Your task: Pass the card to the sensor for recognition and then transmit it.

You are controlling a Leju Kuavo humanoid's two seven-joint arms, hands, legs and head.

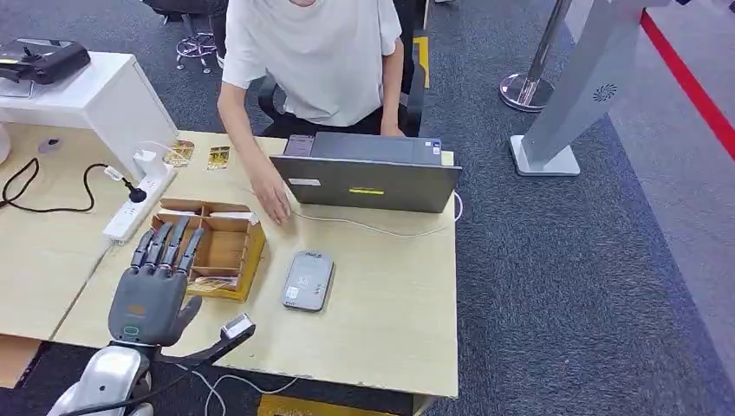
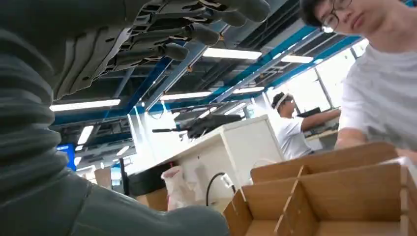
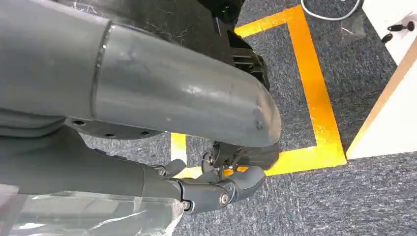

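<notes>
One cardboard box (image 1: 215, 247) with dividers sits on the pale wooden table (image 1: 381, 321), and just right of it lies one grey sensor pad (image 1: 308, 280); two small gold cards (image 1: 218, 158) lie further back beside a white power strip (image 1: 139, 204); what lies in the box's near compartment is too small to tell; one grey laptop (image 1: 368, 178) stands at the far edge, with a person's hand (image 1: 273, 201) resting in front of it. The left hand (image 1: 156, 290) hovers at the box's near left corner, fingers straight and slightly spread over the compartments, holding nothing; the right hand (image 3: 216, 189) hangs below the table over grey carpet and yellow floor tape (image 3: 314, 98), fingers curled in, and whether it holds anything I cannot tell. The table's near right part lies bare; beyond its right edge is open carpet, with a stanchion base (image 1: 524, 91) and a white stand (image 1: 572, 104) well apart.
</notes>
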